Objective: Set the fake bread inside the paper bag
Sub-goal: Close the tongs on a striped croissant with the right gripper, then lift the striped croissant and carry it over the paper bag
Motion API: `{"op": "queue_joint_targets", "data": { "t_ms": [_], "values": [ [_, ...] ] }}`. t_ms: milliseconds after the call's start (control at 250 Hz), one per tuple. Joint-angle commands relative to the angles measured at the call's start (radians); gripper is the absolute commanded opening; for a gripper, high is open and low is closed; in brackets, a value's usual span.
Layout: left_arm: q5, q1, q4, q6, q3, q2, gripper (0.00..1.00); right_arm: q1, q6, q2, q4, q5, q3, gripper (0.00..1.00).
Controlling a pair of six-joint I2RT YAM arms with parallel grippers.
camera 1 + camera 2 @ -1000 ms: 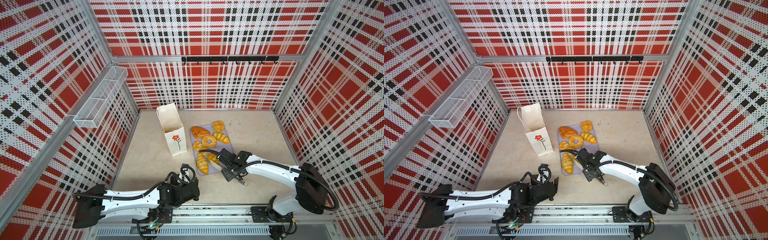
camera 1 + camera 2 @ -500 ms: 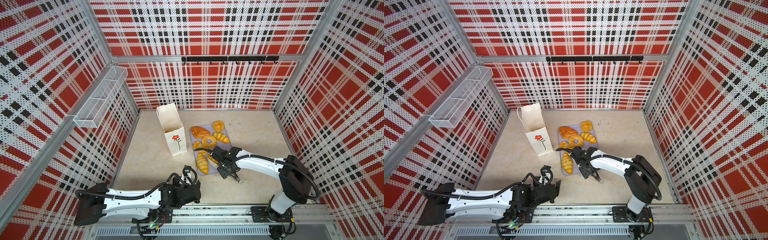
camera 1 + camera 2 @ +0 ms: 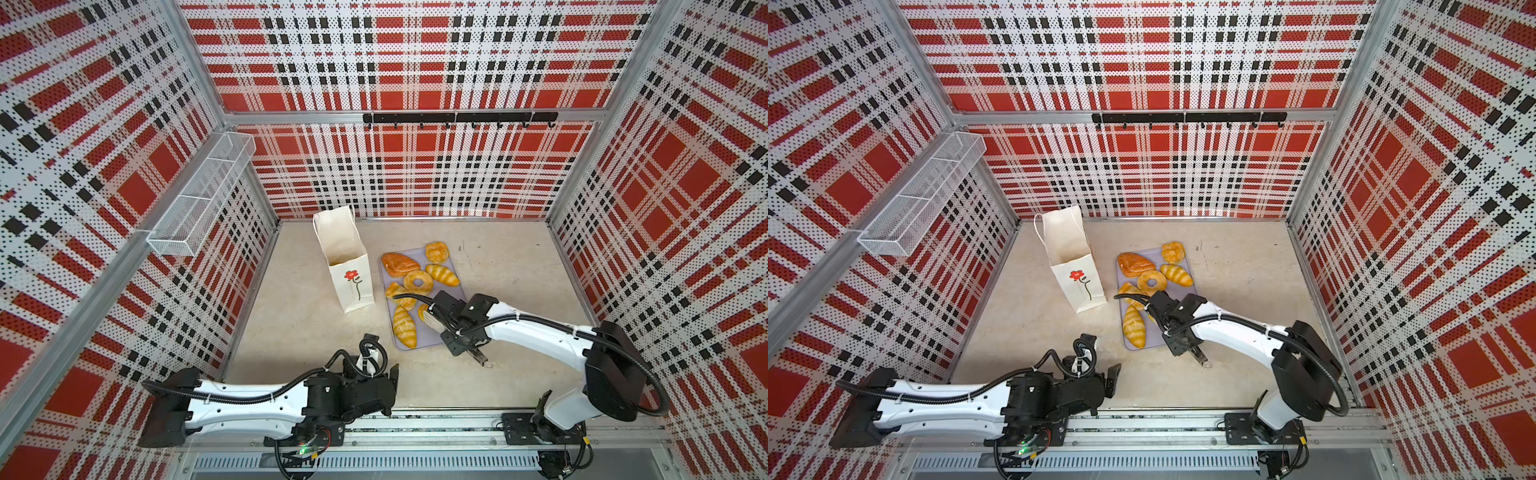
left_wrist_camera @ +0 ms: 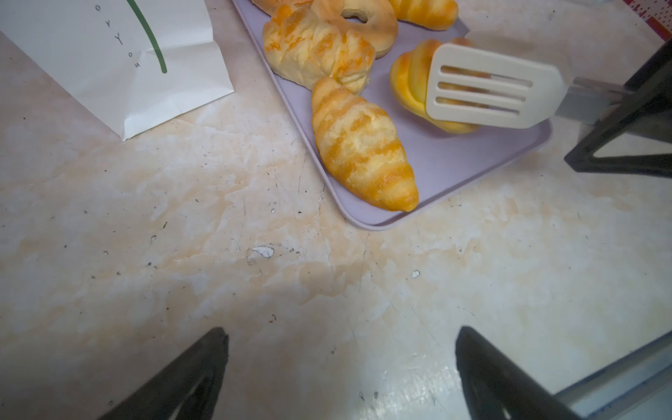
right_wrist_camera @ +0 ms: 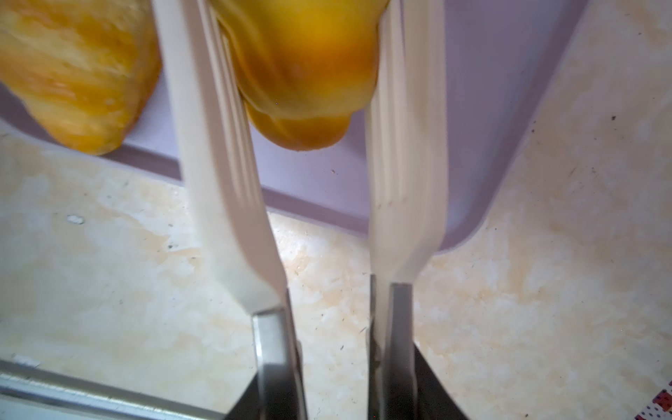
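**A:** Where is the fake bread (image 3: 418,281) lying?

**B:** Every piece I can see is on the lilac tray (image 4: 458,160); in both top views the paper bag (image 3: 351,282) stands upright at the tray's nine o'clock, just beside it; nothing shows inside its open mouth.

**A:** And the jaws?

**B:** The right jaws are clamped on the metal handles of white slotted tongs (image 4: 487,91); the blades straddle a small twisted roll (image 5: 302,72) toward the tray's five o'clock corner, close against both its flanks; whether it has left the tray I cannot tell. The left jaws are spread wide and hold nothing, above the counter (image 3: 311,316) between six and seven o'clock of the tray.

**A:** How will the roll handle?

**B:** Light and spongy, I judge; its glossy crust looks slippery. Take it across the thick middle, not the tapered tip; squeeze gently, since a hard pinch could squash it or shoot it out.

**A:** And the bag?

**B:** It looks like thin, light paper; a knock on the rim could tip it, so release from above the mouth.
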Motion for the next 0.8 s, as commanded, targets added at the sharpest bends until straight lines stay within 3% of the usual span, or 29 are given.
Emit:
{"op": "queue_joint_targets", "data": {
  "t_ms": [0,452,796],
  "values": [
    [-0.063,-0.042,-0.032,-0.068,0.024,-0.012,0.99,0.004,0.030,-0.081,0.026,-0.016,-0.018,0.40],
    [-0.254,-0.273,-0.161,-0.305,0.090,0.058,0.99,0.149,0.077,-0.294,0.017,0.017,0.077,0.40],
    [-0.339,-0.368,-0.303,-0.500,0.139,0.126,0.99,0.206,-0.025,-0.236,0.112,0.023,0.281,0.41]
  ]
}}
